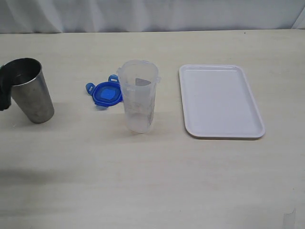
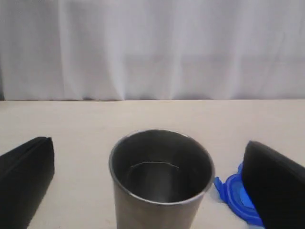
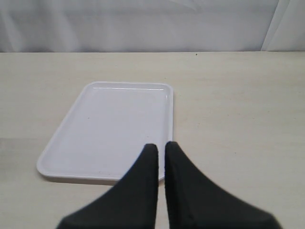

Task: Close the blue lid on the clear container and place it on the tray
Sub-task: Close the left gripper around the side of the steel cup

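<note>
The clear container (image 1: 138,95) stands upright and uncovered in the middle of the table. Just to its left the blue lid (image 1: 106,93) lies flat on the table; the lid (image 2: 233,195) also shows in the left wrist view, partly hidden behind a finger. The white tray (image 1: 219,100) lies to the container's right with nothing on it. My left gripper (image 2: 148,145) is open, its fingers wide on either side of a steel cup (image 2: 159,176) with gaps both sides. My right gripper (image 3: 158,145) is shut on nothing, held up in the air short of the tray (image 3: 119,119).
The steel cup (image 1: 29,90) stands at the far left of the table, with one black finger (image 1: 5,88) of my left gripper beside it at the picture's edge. A white curtain closes off the far side of the table.
</note>
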Available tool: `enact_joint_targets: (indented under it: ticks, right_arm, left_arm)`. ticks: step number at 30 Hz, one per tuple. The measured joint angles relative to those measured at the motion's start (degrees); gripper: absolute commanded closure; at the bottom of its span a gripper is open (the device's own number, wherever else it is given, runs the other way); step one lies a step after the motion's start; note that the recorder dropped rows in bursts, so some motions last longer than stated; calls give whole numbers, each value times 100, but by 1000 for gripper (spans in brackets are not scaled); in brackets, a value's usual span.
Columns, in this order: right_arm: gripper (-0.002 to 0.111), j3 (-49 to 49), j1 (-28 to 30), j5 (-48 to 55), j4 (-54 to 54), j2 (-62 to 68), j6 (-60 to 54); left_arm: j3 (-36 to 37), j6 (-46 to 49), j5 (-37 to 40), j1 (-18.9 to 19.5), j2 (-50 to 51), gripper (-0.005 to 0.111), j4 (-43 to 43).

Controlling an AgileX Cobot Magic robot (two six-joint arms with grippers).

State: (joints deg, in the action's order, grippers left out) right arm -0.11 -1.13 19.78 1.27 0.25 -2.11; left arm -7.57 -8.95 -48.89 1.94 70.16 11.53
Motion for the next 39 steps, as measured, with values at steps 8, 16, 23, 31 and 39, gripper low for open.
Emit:
enact_joint_targets:
  ticks: [8, 16, 23, 31, 39]
  right_arm:
    - [103, 0, 0, 0, 0, 0, 0]
    - [103, 0, 0, 0, 0, 0, 0]
    - [103, 0, 0, 0, 0, 0, 0]
    - [103, 0, 0, 0, 0, 0, 0]
    - [103, 0, 0, 0, 0, 0, 0]
  left_arm:
    - [0, -2, -258, 0, 729, 2, 343]
    - [0, 9, -694, 0, 1499, 2, 400]
    - [-10, 129, -983, 0, 1984, 2, 408]
    - [-10, 260, -1307, 0, 2378, 2, 408]
    - [-21, 295, -1595, 0, 2645, 2, 421]
